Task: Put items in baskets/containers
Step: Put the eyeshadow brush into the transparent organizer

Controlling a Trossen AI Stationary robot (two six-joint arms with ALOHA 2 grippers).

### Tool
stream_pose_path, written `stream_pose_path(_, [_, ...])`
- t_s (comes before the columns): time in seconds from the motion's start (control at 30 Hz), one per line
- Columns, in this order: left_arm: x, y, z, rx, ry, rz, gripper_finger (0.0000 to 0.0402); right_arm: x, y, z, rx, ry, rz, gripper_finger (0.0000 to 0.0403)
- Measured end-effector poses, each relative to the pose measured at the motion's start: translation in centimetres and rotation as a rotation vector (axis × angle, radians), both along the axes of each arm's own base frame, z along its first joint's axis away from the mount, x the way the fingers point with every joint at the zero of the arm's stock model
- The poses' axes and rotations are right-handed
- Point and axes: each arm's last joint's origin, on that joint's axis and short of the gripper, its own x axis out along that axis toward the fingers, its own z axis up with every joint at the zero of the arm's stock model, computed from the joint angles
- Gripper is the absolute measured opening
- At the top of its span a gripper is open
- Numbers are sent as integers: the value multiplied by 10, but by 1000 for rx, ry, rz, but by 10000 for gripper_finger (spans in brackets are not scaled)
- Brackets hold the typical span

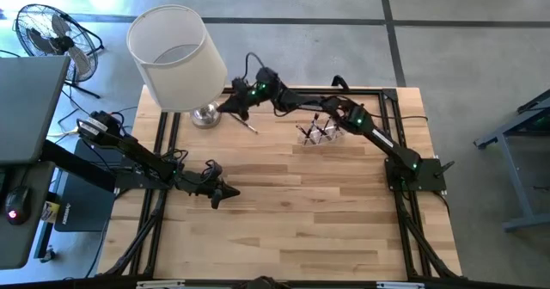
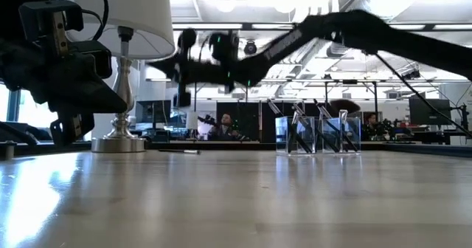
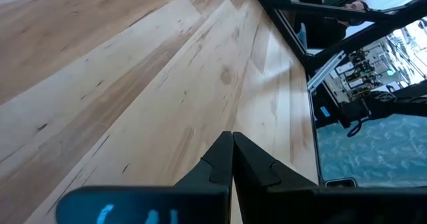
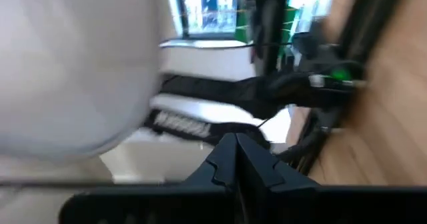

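High view: right gripper hangs beside the lamp, near a loose brush; holder sits well apart. Low view: brushes stand in it. Wrist views: both grippers pinched together, empty; a swing could clip the lampshade.

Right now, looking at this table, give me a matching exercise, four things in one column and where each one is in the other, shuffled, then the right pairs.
Things
1. lamp
2. clear holder
3. loose brush
4. left claw

Places
A. lying flat on the wood beside the lamp's base
B. shut, over the bare near-left part of the table
C. far left corner of the table
D. far side, right of centre, with brushes standing in it

Pairs: 1-C, 2-D, 3-A, 4-B
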Motion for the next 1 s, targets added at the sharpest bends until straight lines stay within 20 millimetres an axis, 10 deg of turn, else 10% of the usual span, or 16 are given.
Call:
stream_pose_path(0.2, [0, 0, 0, 3, 0, -2, 1, -18, 3, 43, -242, 109, 11, 0])
stream_pose_path(0.47, [0, -1, 0, -3, 2, -25, 1, -91, 18, 48, -951, 914, -61, 0])
stream_pose_path(1.0, [0, 0, -1, 31, 2, -10, 1, -44, 118, 15, -1369, 1076, -142, 20])
